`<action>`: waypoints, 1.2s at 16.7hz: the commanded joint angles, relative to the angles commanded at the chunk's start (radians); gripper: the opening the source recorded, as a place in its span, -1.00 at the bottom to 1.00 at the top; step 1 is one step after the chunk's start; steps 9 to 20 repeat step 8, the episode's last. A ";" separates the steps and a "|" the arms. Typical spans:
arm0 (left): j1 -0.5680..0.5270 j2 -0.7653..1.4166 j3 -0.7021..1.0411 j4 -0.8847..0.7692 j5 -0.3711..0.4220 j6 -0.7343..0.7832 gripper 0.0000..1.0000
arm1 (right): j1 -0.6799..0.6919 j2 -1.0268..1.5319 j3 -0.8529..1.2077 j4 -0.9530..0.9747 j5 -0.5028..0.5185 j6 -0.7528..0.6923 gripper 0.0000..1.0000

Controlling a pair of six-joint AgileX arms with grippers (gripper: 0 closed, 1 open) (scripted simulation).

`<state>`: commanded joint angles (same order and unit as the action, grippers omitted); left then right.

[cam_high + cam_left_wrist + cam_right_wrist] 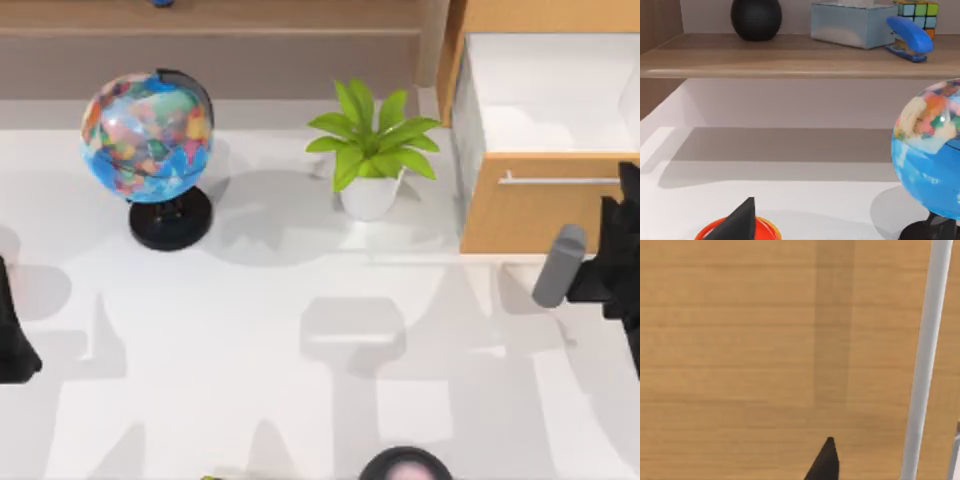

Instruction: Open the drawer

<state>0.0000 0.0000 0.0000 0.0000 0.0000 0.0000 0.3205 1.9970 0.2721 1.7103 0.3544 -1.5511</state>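
The drawer (530,215) stands at the table's right back, pulled out so that its white inner walls (470,110) show behind the light orange-tan front. A thin silver bar handle (560,181) runs across that front. My right gripper (628,190) is at the right edge, close against the front by the handle's right end. In the right wrist view the wooden front (765,340) is very near, with the handle (927,355) crossing it. My left arm (12,335) rests parked at the table's left edge.
A globe (148,125) on a black stand sits at the back left, and a potted plant (370,150) just left of the drawer. A brown shelf (790,55) carries a black ball, a box, a stapler and a colour cube. A dark round thing (405,465) lies at the front edge.
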 joint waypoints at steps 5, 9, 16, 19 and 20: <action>0.000 0.000 0.000 0.000 0.000 0.000 1.00 | 0.000 0.000 0.000 0.000 0.000 0.000 1.00; 0.000 0.000 0.000 0.000 0.000 0.000 1.00 | 0.000 0.000 0.000 0.000 0.000 0.000 1.00; 0.000 0.000 0.000 0.000 0.000 0.000 1.00 | 0.000 0.000 0.000 0.000 0.000 0.000 1.00; 0.000 0.000 0.000 0.000 0.000 0.000 1.00 | 0.000 0.000 0.000 0.000 0.000 0.000 1.00; 0.000 0.000 0.000 0.000 0.000 0.000 1.00 | 0.000 0.000 0.000 0.000 0.000 0.000 1.00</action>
